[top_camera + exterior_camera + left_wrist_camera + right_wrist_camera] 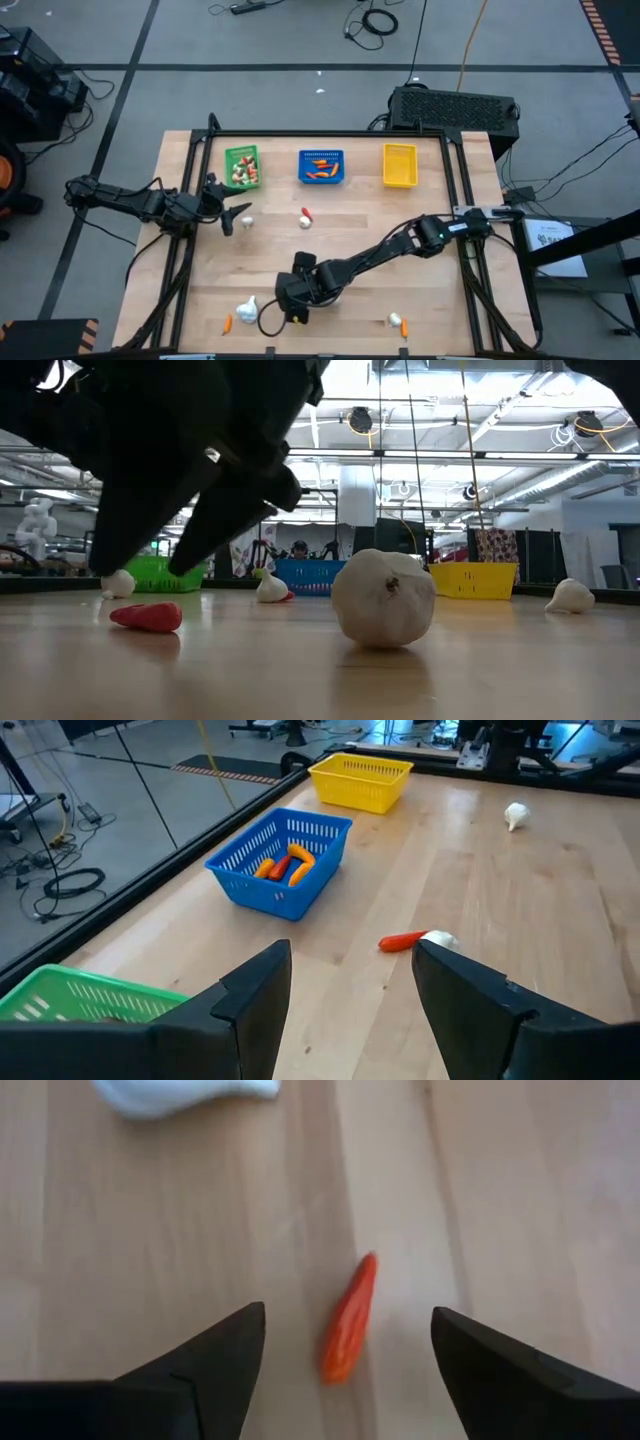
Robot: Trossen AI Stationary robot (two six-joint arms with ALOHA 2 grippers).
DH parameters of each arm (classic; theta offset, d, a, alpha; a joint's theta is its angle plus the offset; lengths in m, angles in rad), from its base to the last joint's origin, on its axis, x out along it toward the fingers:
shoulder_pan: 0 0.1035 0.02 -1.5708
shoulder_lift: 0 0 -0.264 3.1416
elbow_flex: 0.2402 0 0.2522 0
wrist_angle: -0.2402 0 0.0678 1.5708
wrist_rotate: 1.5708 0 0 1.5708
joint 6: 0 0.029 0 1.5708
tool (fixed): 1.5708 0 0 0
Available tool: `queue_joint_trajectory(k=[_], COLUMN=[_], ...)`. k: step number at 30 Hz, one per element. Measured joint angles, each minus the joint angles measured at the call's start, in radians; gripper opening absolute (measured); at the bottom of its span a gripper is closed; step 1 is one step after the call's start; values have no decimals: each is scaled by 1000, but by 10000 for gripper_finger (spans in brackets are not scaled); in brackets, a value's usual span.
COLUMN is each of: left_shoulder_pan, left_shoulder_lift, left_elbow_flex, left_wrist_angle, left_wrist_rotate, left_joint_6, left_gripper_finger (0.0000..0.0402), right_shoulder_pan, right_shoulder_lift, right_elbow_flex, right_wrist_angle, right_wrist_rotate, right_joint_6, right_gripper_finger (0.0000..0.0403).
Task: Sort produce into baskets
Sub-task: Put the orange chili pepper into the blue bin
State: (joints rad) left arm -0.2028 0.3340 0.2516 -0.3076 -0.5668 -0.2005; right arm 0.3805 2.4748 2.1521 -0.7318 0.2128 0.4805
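Three baskets stand in a row at the far edge: green (242, 166), blue (321, 167) holding orange and red pieces (285, 865), and yellow (399, 165). My right gripper (292, 287) is open, low over the near-left part of the table. An orange-red pepper piece (348, 1320) lies on the wood ahead, in line with the gap between its fingers, and a white garlic bulb (247, 308) lies beside it. My left gripper (234, 208) is open and empty near the green basket, next to another garlic bulb (245, 222).
A red piece beside a white bulb (306, 217) lies mid-table. A white bulb and an orange piece (399, 322) lie near the front edge on the right. A large black box (455, 108) stands beyond the table's far right corner. Bare wood lies between the yellow basket and the right arm.
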Motion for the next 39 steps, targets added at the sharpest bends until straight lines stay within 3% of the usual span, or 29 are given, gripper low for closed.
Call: queue_joint_trajectory(k=[5,16,39], left_shoulder_pan=[0,0,0], left_shoulder_lift=[0,8,9], left_elbow_flex=[0,0,0], left_wrist_angle=[3,-7,-24], left_wrist_rotate=[18,96,119], left_joint_6=[5,0,-5], left_gripper_finger=[217,217,217], right_shoulder_pan=[7,20,14], right_shoulder_lift=[4,62,58], right_elbow_flex=[0,0,1], right_wrist_angle=[5,82,-13], right_wrist_rotate=[73,73,70], right_joint_6=[6,80,52], right_gripper_finger=[260,234,30])
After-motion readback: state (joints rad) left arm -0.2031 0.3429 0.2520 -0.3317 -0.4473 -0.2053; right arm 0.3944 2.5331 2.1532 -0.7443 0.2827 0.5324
